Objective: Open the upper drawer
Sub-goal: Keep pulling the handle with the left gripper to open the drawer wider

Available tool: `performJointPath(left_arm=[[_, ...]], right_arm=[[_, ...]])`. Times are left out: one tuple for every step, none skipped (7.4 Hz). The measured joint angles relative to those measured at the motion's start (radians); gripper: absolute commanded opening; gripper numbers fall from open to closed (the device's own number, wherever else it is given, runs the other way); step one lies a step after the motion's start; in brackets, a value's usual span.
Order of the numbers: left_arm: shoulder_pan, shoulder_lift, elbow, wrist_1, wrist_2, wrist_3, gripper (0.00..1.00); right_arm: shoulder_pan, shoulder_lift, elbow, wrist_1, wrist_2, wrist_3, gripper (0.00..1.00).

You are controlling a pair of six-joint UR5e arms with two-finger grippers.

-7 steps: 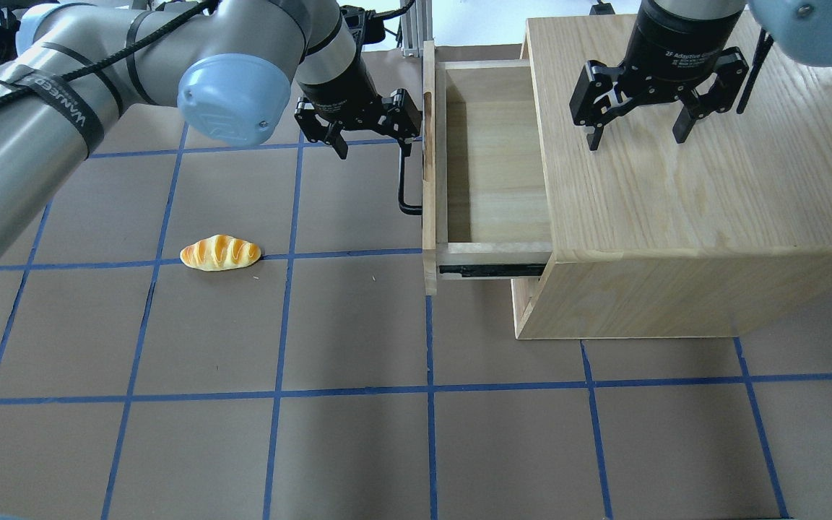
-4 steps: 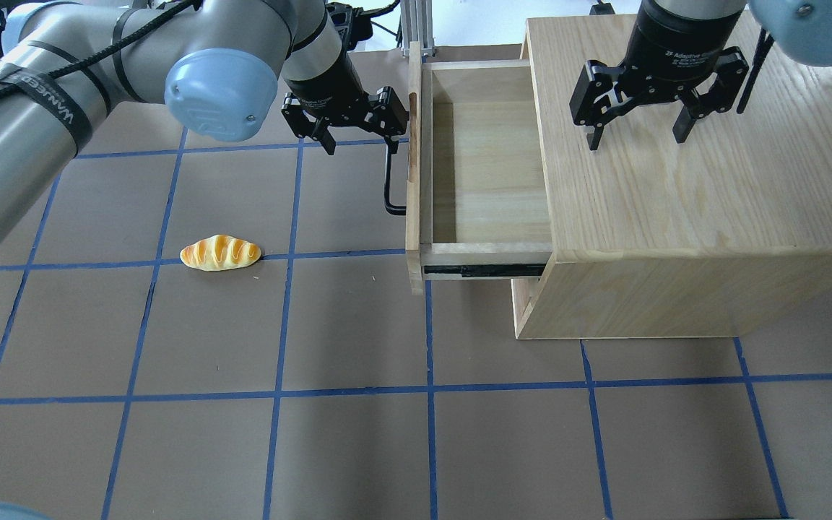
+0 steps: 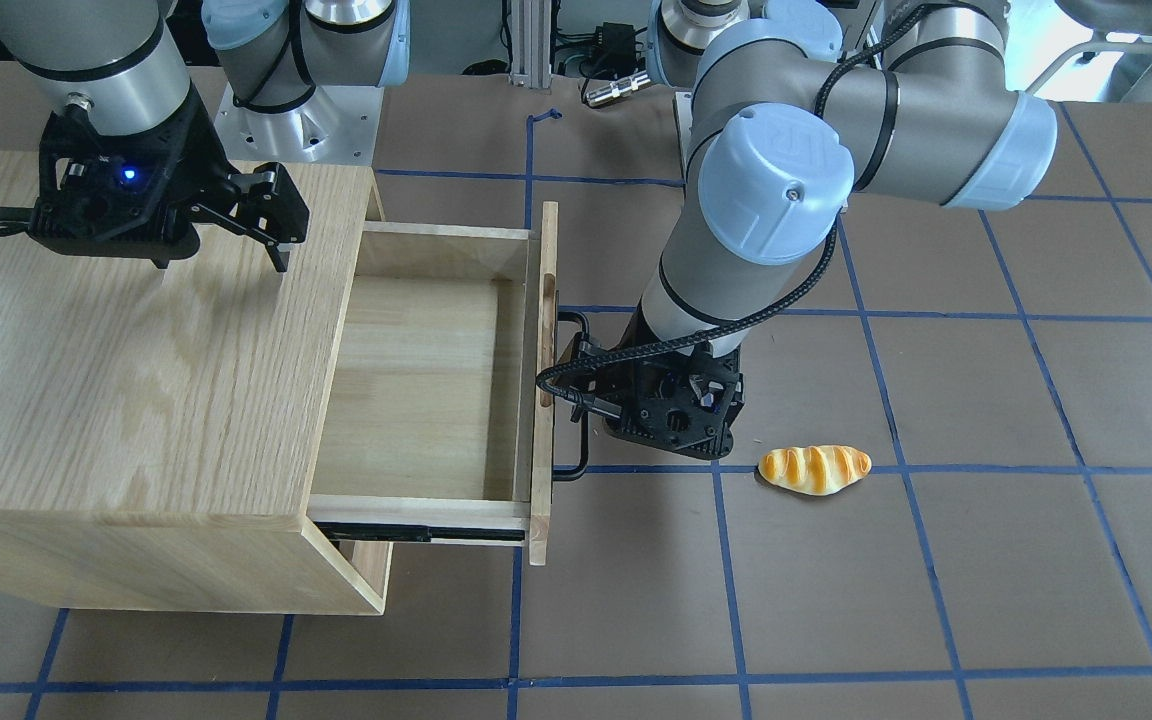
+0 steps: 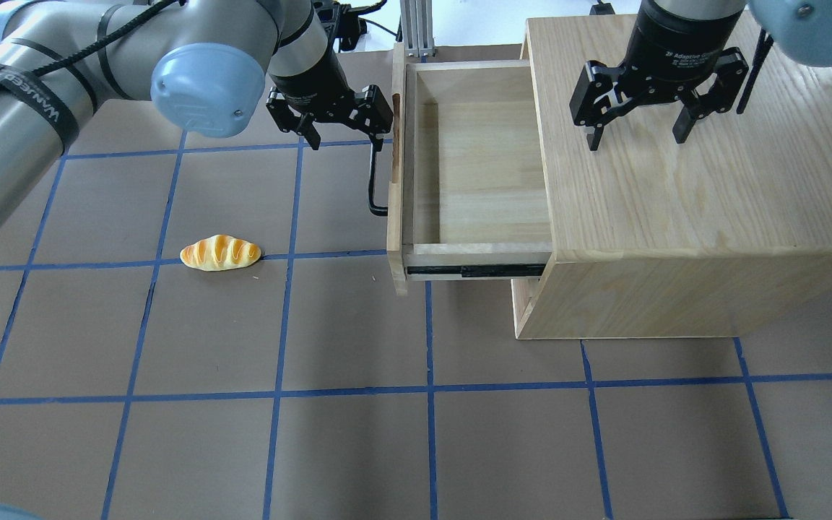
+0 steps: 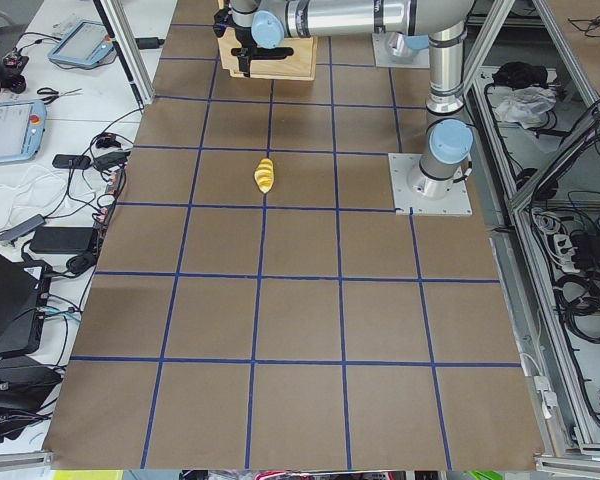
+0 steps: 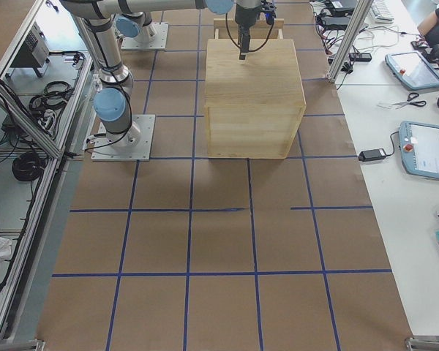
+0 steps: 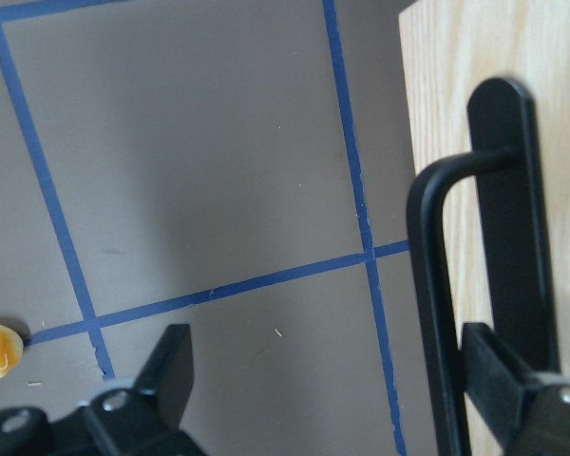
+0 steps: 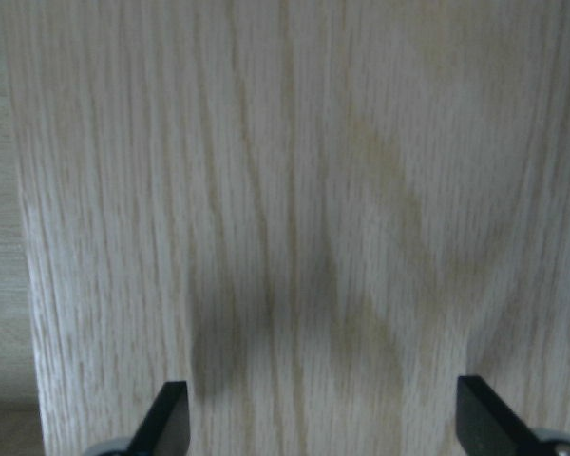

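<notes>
Shallow light-oak upper drawer (image 4: 481,173) sits upper-middle in the overhead view, pulled well out of the light-oak box cabinet (image 4: 690,180) toward frame left; black slide rail (image 4: 474,271) exposed along its lower side.
Long black metal bar handle (image 4: 373,184) is on the drawer's flat front, facing frame left.
Left gripper (image 4: 345,139) is at the upper end of the handle with its jaws spread wide; in the left wrist view one finger (image 7: 499,375) sits between the bar and the wood front, hooked behind the bar; nothing is clamped.
Right gripper (image 4: 636,139) is at upper right, over the cabinet top with its jaws also spread, gripping nothing.
Glossy yellow-orange bread roll (image 4: 220,253) lies at left-centre on the brown blue-gridded table (image 4: 358,448), well apart from the drawer.
</notes>
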Motion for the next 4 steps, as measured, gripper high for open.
performJointPath(left_arm=[[0.002,0.0,0.0,-0.002,0.002,0.004,1.0],[0.003,0.002,0.001,-0.003,0.006,0.011,1.0],[0.005,0.009,0.002,-0.012,0.013,0.02,1.0],[0.008,0.024,0.008,-0.043,0.021,0.024,1.0]], right_arm=[[0.0,0.0,0.0,0.0,0.0,0.0,1.0],[0.0,0.0,-0.001,0.0,0.0,0.0,1.0],[0.0,0.0,0.0,0.0,0.0,0.0,1.0],[0.0,0.0,0.0,0.0,0.0,0.0,1.0]])
